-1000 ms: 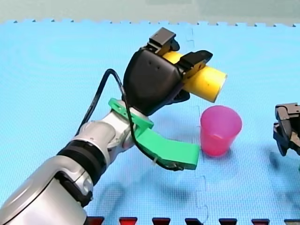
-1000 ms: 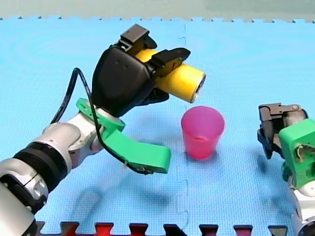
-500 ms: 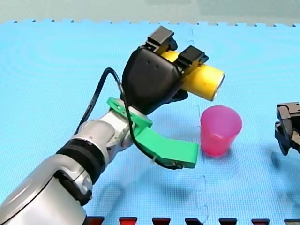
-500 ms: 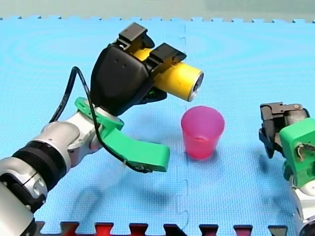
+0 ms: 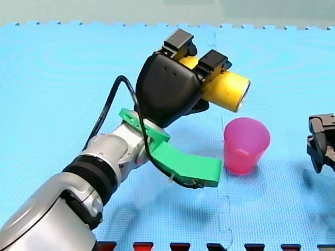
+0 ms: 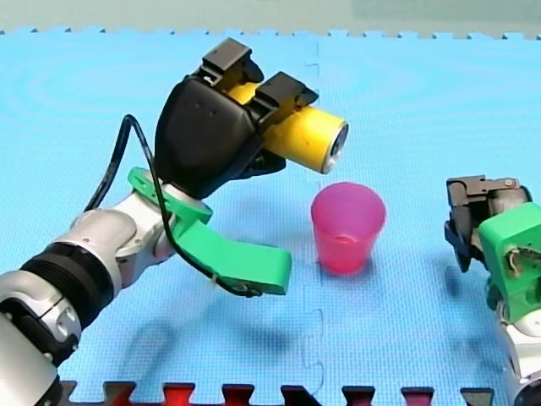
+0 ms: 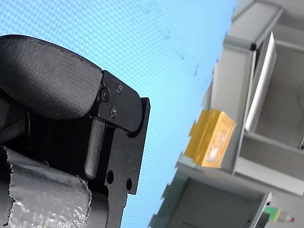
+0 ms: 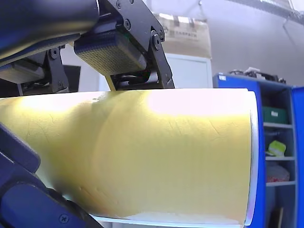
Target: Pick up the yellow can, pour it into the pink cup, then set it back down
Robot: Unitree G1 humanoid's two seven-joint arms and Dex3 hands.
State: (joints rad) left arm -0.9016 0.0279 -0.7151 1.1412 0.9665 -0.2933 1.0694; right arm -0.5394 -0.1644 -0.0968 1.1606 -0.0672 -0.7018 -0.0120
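Observation:
My left hand [image 5: 198,73] is shut on the yellow can [image 5: 227,90] and holds it in the air, lying nearly on its side. The can's open end points right and slightly down, just above and left of the pink cup [image 5: 246,145]. The cup stands upright on the blue mat [image 5: 63,94]. In the second wrist view the yellow can [image 8: 142,152] is clamped under black fingers [image 8: 111,52]. My right hand [image 6: 472,218] hangs low at the right edge of the mat, apart from the cup, holding nothing.
A green bracket [image 5: 186,166] on my left wrist juts toward the cup's base. Red tile tabs [image 5: 178,246] line the mat's near edge. Beyond the mat's edge, the first wrist view shows grey shelving with a yellow box [image 7: 210,138].
The can's open end has lifted a little and drawn slightly left, away from the cup's rim. The upper fingers have closed in tighter over it. The right hand has stayed put.

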